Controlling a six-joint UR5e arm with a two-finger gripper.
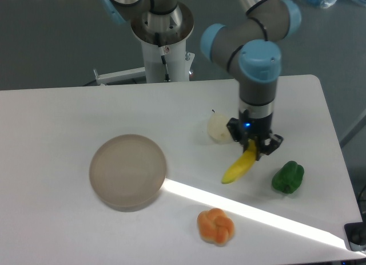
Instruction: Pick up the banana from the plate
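White and wide, the surface [68, 110] is filling most of the shot, with a bright slanting stripe of light cutting across its near right part and a grey floor showing behind it. Closest to us, the orange knotted bun [215, 225] is sitting alone on the surface just below that stripe. A little further back on the left, the round flat beige-tan plate [128, 171] is lying bare, nothing resting on its matte top, its right edge just touching the start of the light stripe. Over on the right, the glossy green bell pepper [287, 177] is resting near the surface's right edge. Between pepper and plate, the small curved bright yellow banana [240, 165] is hanging at a slant, well apart from the plate, its upper end caught by the gripper [252, 146] and its lower tip pointing down and left towards the surface; whether that tip is touching the surface is hard to call from here. The black fingers [263, 148] are pinching the banana's top end from both sides. Just beside the gripper, to its left, the pale cream pear [218, 127] is sitting on the surface. Above it all, the grey arm with its light blue joint caps [260, 59] is reaching straight down, and the white mounting column [166, 53] is standing at the far edge.
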